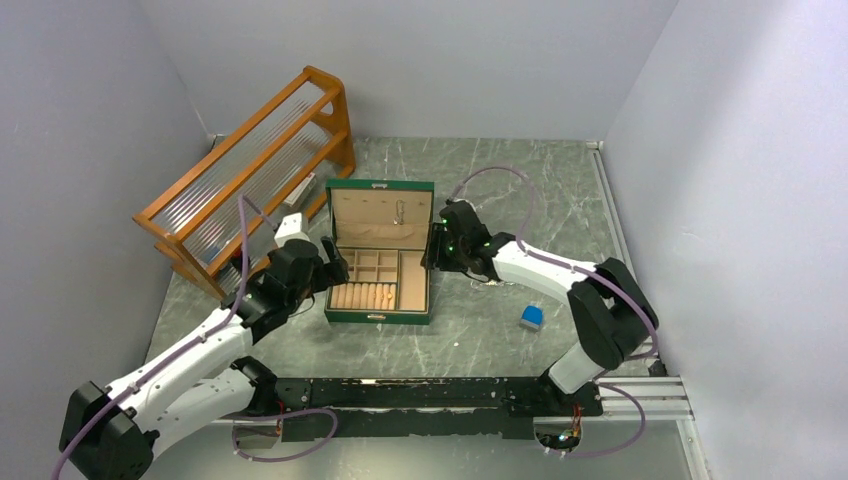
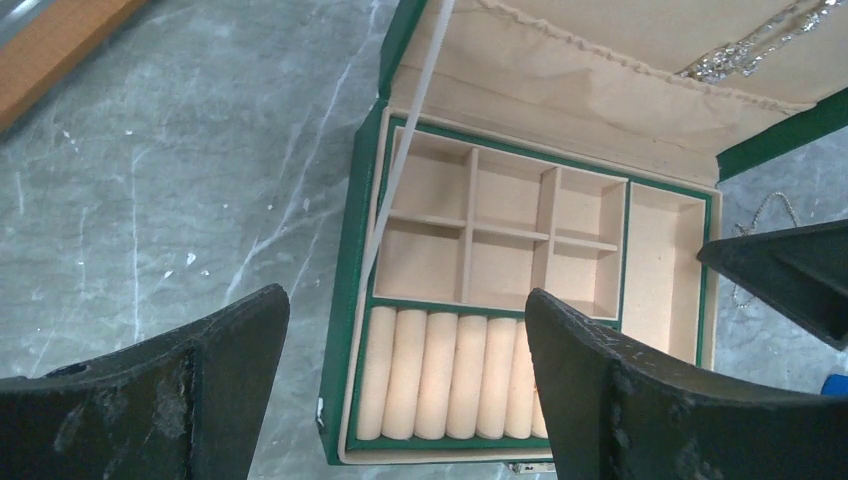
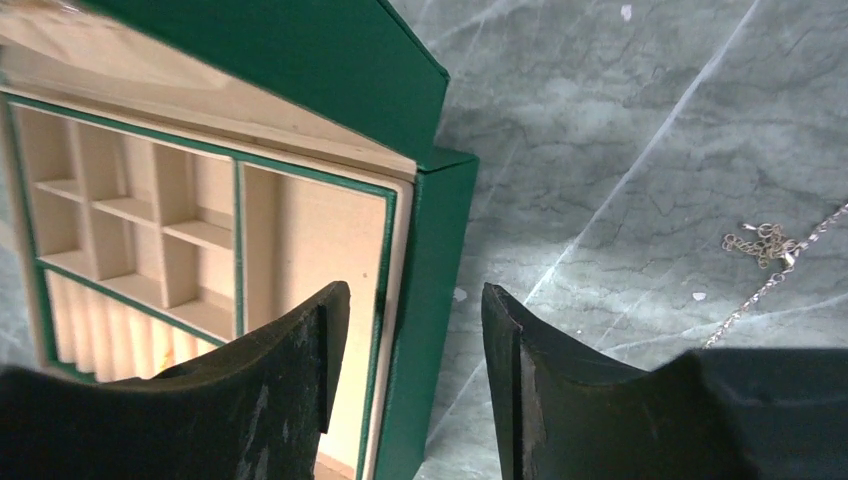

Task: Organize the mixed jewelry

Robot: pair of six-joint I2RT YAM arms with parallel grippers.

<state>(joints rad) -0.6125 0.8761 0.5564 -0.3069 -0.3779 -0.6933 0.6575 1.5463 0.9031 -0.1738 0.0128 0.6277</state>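
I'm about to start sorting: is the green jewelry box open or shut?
Open. The green jewelry box has its lid raised upright at the back, leaving the beige compartments and ring rolls exposed.

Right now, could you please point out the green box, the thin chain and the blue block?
green box [image 1: 400,316], top external view, its front wall.
thin chain [image 3: 762,243], right wrist view, its bunched end on the table.
blue block [image 1: 531,317], top external view, its top face.
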